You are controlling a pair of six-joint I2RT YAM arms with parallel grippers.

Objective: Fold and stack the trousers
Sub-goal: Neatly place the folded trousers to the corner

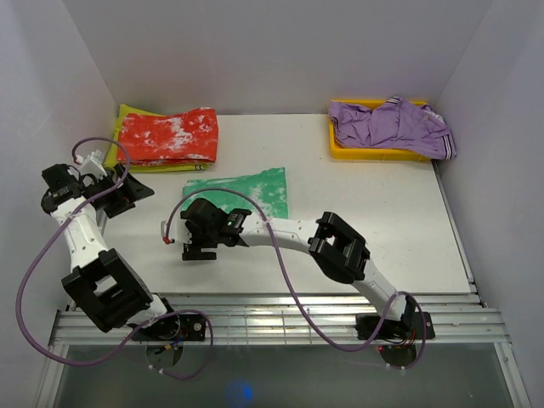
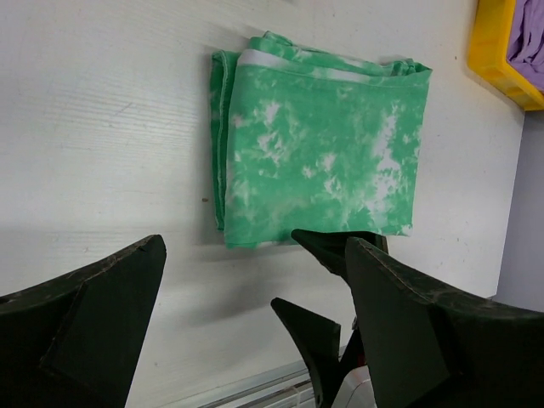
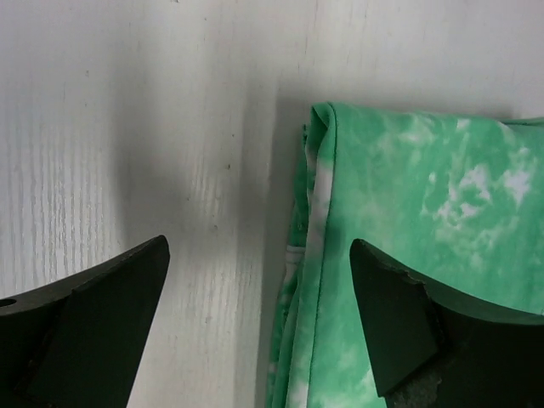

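Right gripper [image 3: 259, 246]: fingers spread wide, holding nothing, low over the near-left corner of the trousers [image 1: 255, 189]. Left gripper [image 2: 255, 245]: also wide open and empty, at the table's [image 1: 382, 212] left side, pointed at the trousers. Trousers lie folded into a flat rectangle mid-table. Far left: folded red-and-white garment [image 1: 167, 136]. Far right: purple garment [image 1: 387, 123] in a yellow tray [image 1: 374, 154].

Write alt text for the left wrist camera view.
Green-and-white tie-dye trousers, folded into a flat rectangle, lie on a white table, framed between the open black fingers of the left gripper. The right gripper, also open, sits by the cloth's near edge. A yellow tray holding a purple garment shows at the top right corner.
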